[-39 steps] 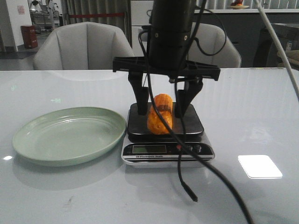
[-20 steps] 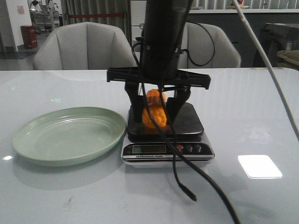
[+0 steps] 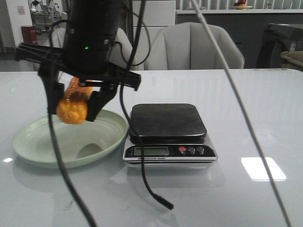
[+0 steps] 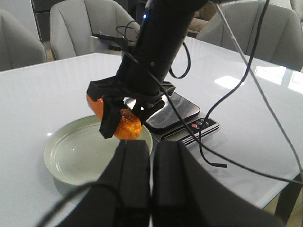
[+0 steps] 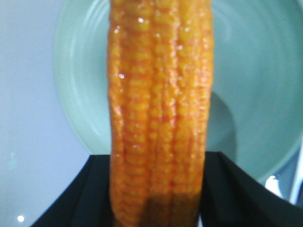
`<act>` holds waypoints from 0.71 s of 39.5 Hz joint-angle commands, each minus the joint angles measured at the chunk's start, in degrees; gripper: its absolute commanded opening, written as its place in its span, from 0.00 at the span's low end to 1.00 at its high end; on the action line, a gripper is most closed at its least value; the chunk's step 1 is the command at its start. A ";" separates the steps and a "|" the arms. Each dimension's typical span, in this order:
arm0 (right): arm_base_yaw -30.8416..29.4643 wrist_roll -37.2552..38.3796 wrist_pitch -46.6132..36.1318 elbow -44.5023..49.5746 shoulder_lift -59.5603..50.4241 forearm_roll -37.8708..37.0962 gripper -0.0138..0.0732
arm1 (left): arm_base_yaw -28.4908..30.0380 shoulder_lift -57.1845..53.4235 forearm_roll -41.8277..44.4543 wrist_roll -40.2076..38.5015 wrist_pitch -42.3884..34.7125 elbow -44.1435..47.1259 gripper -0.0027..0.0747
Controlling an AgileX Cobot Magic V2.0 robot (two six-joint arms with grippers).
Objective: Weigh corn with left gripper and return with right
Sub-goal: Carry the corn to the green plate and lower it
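Observation:
The orange-yellow corn (image 3: 72, 109) hangs in the air above the pale green plate (image 3: 29, 138), clear of its surface. My right gripper (image 3: 74, 111) is shut on the corn, one jaw on each side. The right wrist view shows the corn (image 5: 158, 118) between the black fingers (image 5: 85, 194), with the plate (image 5: 71, 94) below. In the left wrist view my left gripper (image 4: 150, 146) is shut and empty, near the table's front. It faces the plate (image 4: 57, 158), the corn (image 4: 127, 127) and the right gripper (image 4: 124, 121). The scale (image 3: 168, 120) has nothing on its platform.
The scale (image 4: 184, 112) stands right beside the plate, to its right. A loose black cable end (image 3: 165, 204) lies on the table in front of the scale. A pale cable (image 3: 236, 94) hangs slantwise across the right side. Grey chairs (image 3: 194, 45) stand behind the table.
The right gripper closed on the corn, lifted it off the scale and carried it left over the plate. The scale platform is now bare.

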 commanded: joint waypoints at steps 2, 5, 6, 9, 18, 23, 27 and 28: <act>0.83 0.56 -4.79 -1.86 -2.17 0.62 0.50 | -0.25 -0.52 -0.05 -0.08 -4.78 -1.56 0.18; 0.86 1.20 -3.94 -1.86 -1.26 0.71 0.51 | -0.25 -0.52 -0.05 -0.08 -4.78 -1.56 0.18; 0.86 1.48 -3.83 -1.86 -1.00 0.71 0.51 | -0.25 -0.52 -0.05 -0.08 -4.78 -1.56 0.18; 0.79 2.43 -4.05 -1.86 -0.09 0.71 0.53 | -0.25 -0.52 -0.05 -0.08 -4.78 -1.56 0.18; 0.60 2.90 -7.96 -1.86 1.49 1.24 0.84 | -0.25 -0.52 -0.05 -0.08 -4.78 -1.56 0.18; -0.61 2.90 -7.83 -1.86 1.61 1.24 0.84 | -0.25 -0.52 -0.05 -0.08 -4.78 -1.56 0.18; -1.62 2.83 -6.48 -2.69 0.82 1.24 0.84 | -0.25 -0.52 -0.05 -0.08 -4.78 -1.56 0.18; -1.90 2.83 -6.17 -2.82 0.58 1.00 0.84 | -0.25 -0.52 -0.05 -0.08 -4.78 -1.56 0.18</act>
